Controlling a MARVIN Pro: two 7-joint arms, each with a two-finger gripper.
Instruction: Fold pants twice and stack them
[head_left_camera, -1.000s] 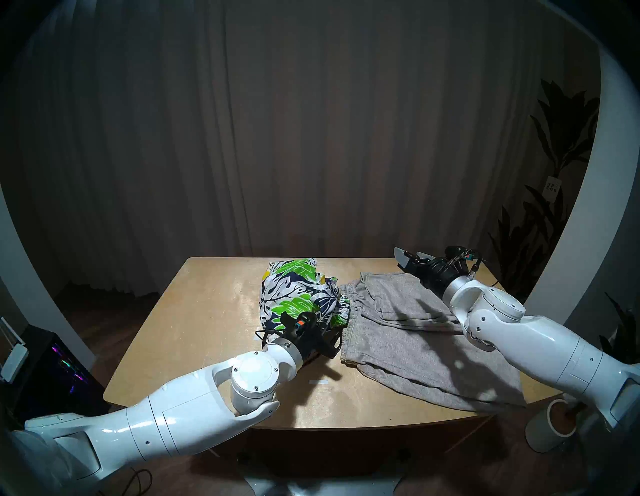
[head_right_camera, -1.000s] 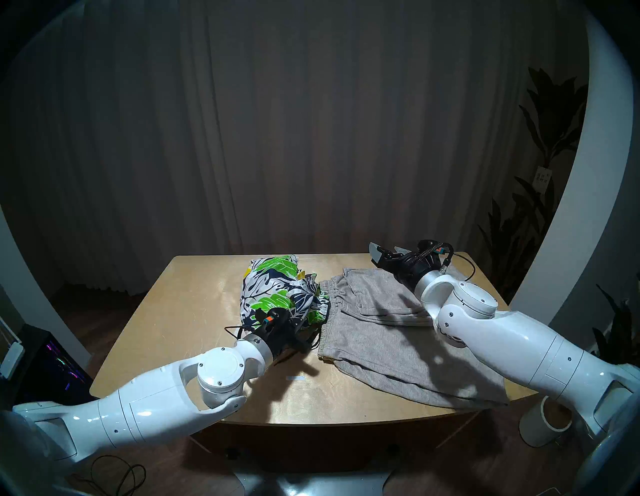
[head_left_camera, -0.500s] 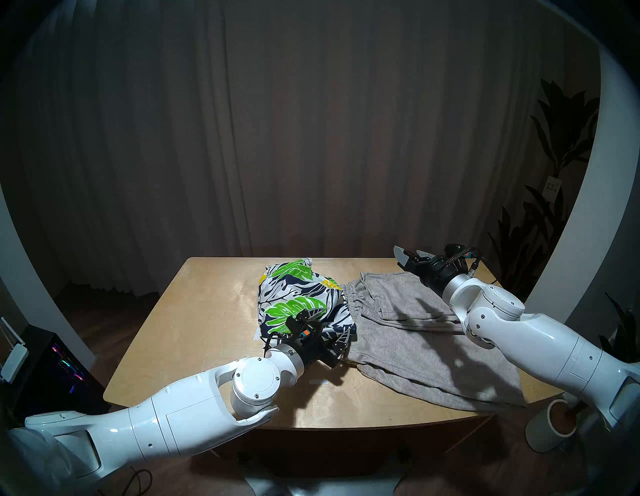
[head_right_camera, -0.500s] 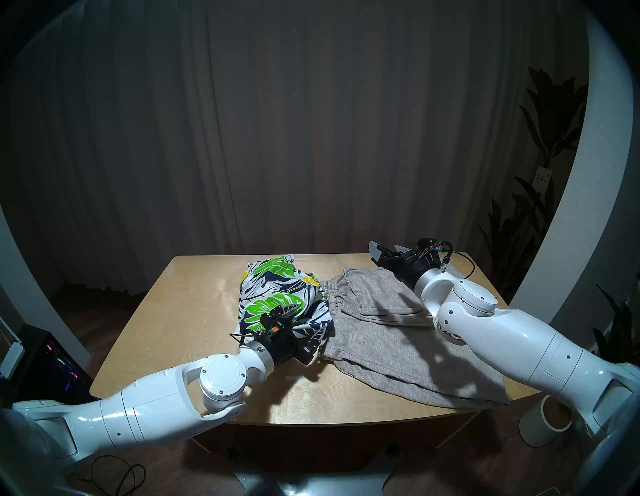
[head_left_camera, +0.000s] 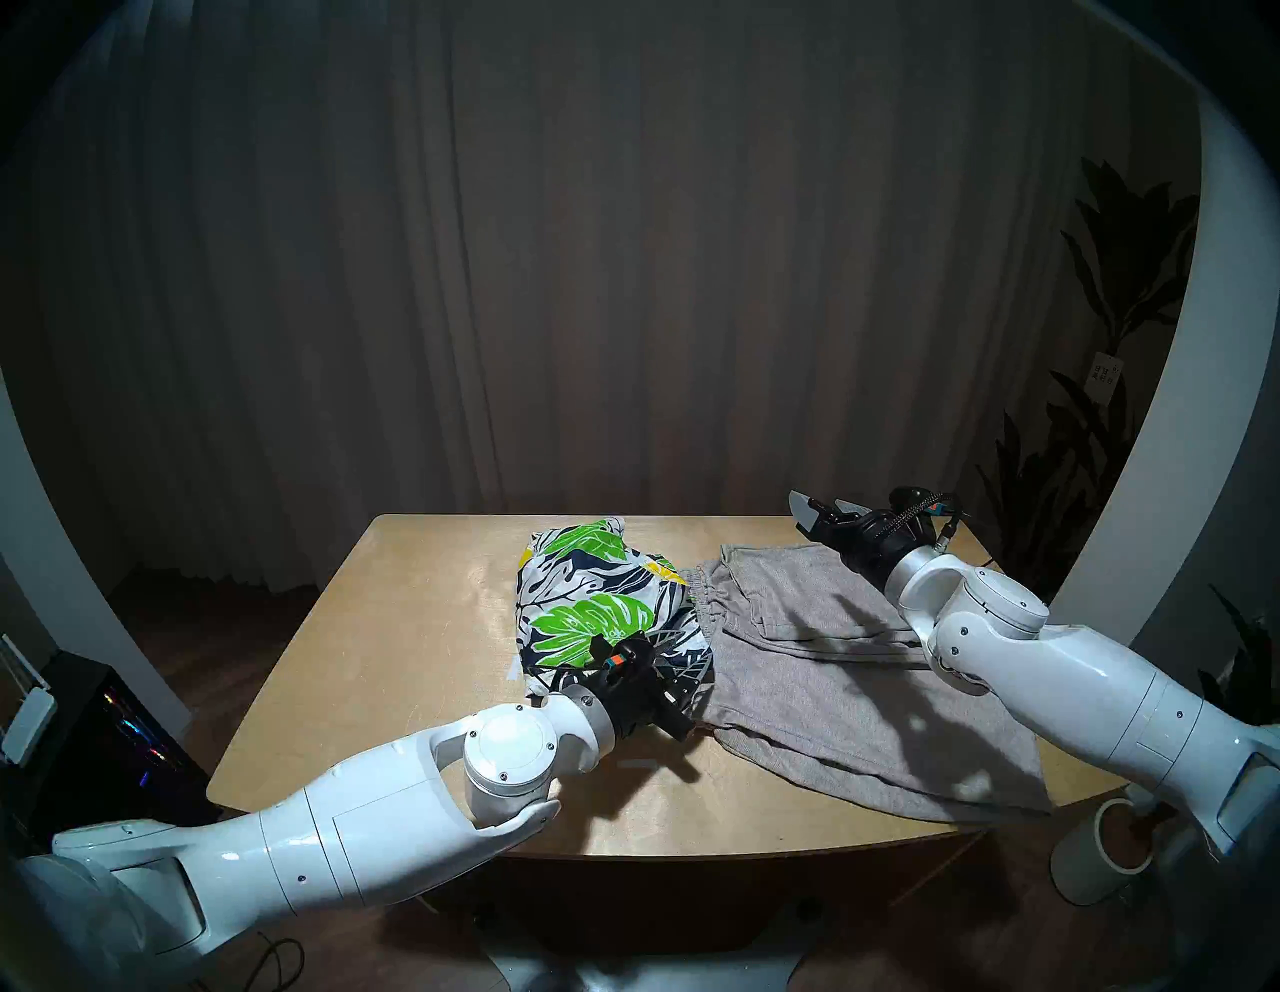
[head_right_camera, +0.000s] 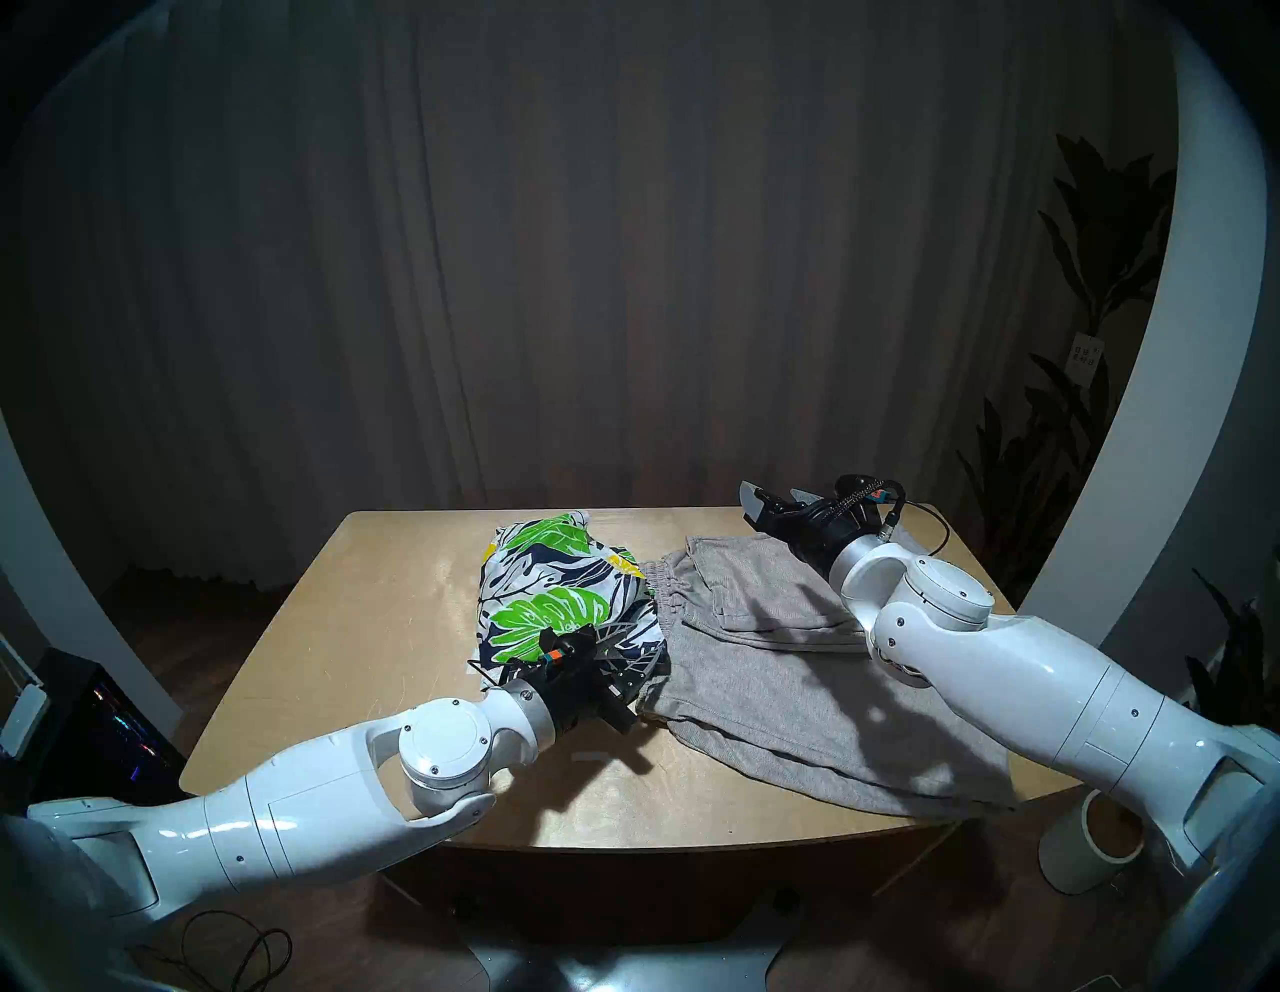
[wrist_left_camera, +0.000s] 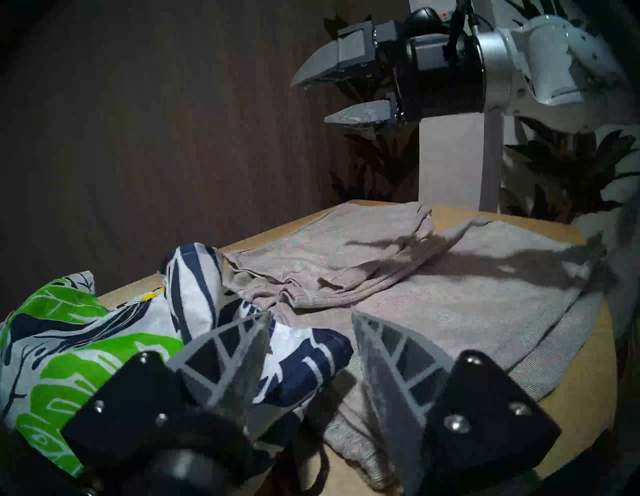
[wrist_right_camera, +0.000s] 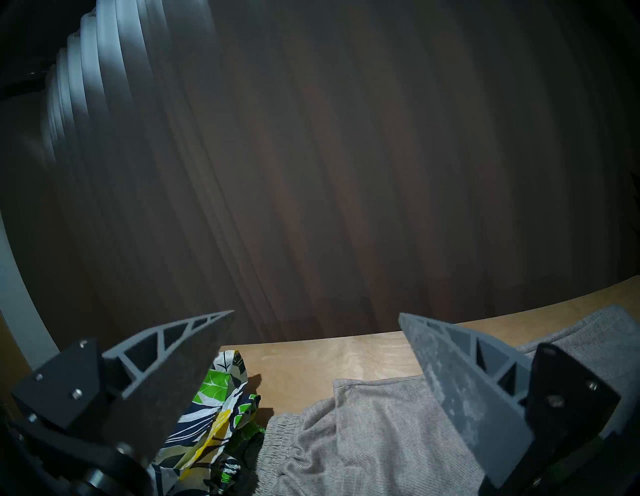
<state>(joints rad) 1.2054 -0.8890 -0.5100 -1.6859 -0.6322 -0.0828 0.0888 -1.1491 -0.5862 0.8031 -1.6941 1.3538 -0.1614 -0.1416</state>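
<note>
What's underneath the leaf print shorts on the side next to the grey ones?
The leaf print shorts overlap the grey shorts at the waistband edge, on the table. The rest beneath is covered.

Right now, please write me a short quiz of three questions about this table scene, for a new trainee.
1. True or false: the grey shorts are already folded twice.
2. Which gripper is close to the leaf-print shorts: A) left gripper B) right gripper?
3. Fill in: the right gripper hangs above the table with jaws ____.

Key
1. False: they lie spread out, with only one part turned over.
2. A: its fingers are apart, at the edge of the print cloth.
3. Open, with nothing between them.
</note>
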